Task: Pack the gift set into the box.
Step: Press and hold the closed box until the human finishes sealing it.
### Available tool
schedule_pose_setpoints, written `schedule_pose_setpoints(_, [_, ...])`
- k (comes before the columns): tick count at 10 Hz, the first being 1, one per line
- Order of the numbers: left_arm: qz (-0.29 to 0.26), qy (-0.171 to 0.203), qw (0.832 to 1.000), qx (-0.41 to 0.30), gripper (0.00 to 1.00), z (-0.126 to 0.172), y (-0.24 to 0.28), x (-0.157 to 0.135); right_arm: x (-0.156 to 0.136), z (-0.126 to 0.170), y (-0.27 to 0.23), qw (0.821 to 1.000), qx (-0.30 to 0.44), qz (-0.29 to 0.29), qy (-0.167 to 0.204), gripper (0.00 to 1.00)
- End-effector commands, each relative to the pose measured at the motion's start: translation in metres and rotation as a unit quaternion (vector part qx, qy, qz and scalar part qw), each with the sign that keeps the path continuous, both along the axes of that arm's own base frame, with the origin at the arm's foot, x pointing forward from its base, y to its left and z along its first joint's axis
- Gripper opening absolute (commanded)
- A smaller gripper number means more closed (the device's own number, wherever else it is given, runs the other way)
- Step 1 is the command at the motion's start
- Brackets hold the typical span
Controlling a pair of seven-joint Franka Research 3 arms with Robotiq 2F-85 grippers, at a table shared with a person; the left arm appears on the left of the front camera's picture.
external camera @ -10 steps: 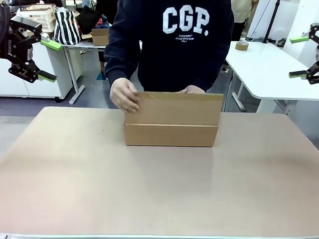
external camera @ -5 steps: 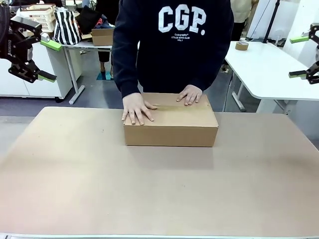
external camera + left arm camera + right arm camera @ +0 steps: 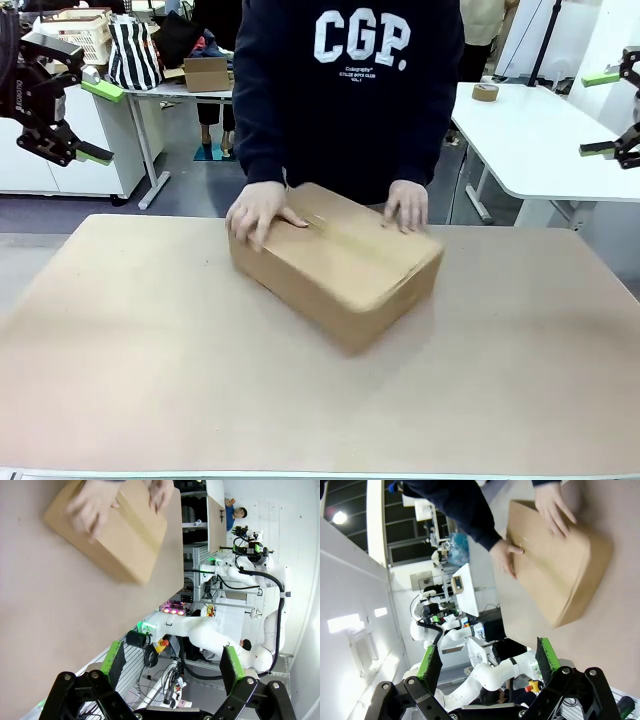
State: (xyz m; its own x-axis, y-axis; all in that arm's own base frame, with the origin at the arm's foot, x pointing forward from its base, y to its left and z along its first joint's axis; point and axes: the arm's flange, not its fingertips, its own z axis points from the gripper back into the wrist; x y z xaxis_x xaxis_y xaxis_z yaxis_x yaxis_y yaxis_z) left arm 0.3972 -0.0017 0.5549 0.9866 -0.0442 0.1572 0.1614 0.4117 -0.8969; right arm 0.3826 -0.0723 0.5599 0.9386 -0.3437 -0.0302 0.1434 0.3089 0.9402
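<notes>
The box (image 3: pixel 335 262) sits in the middle of the bench (image 3: pixel 150 380), in the middle of the frame. Its top is shut. It is turned so that one corner points at the bottom of the frame, and it looks blurry. One of the person's hands (image 3: pixel 258 212) lies on its top at the left, and the other (image 3: pixel 407 205) lies at the right. I cannot tell what is inside.

The robot's left hand (image 3: pixel 98 122) hangs in the upper left of the frame, open and holding nothing. The right hand (image 3: pixel 602 113) hangs at the right edge, open and empty too.

What could go wrong? I think the top may pop open if the person lets go, because I cannot see that it is stuck down. Things inside may slide and bump if the box turns fast. If a robot hand comes down now, it may hit the person's fingers on the top.
</notes>
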Motion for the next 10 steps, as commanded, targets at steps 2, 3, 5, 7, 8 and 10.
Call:
schedule_pose_setpoints(2, [-0.008, -0.004, 1.000, 0.004, 1.00, 0.0003, 0.0026, -0.0011, -0.0001, 0.0041, -0.0016, 1.000, 0.008, 0.001, 0.001, 1.00])
schedule_pose_setpoints(3, [-0.008, -0.004, 1.000, 0.004, 1.00, 0.0003, 0.0026, -0.0011, -0.0001, 0.0041, -0.0016, 1.000, 0.008, 0.001, 0.001, 1.00])
schedule_pose_setpoints(5, [-0.008, -0.004, 1.000, 0.004, 1.00, 0.0003, 0.0026, -0.0011, -0.0001, 0.0041, -0.0016, 1.000, 0.008, 0.001, 0.001, 1.00])
schedule_pose_setpoints(7, [-0.008, -0.004, 1.000, 0.004, 1.00, 0.0003, 0.0026, -0.0011, -0.0001, 0.0041, -0.0016, 1.000, 0.008, 0.001, 0.001, 1.00])
schedule_pose_setpoints(8, [-0.008, -0.004, 1.000, 0.004, 1.00, 0.0003, 0.0026, -0.0011, -0.0001, 0.0041, -0.0016, 1.000, 0.008, 0.001, 0.001, 1.00])
schedule_pose_setpoints(10, [-0.008, -0.004, 1.000, 0.004, 1.00, 0.0003, 0.0026, -0.0011, -0.0001, 0.0041, -0.0016, 1.000, 0.008, 0.001, 0.001, 1.00])
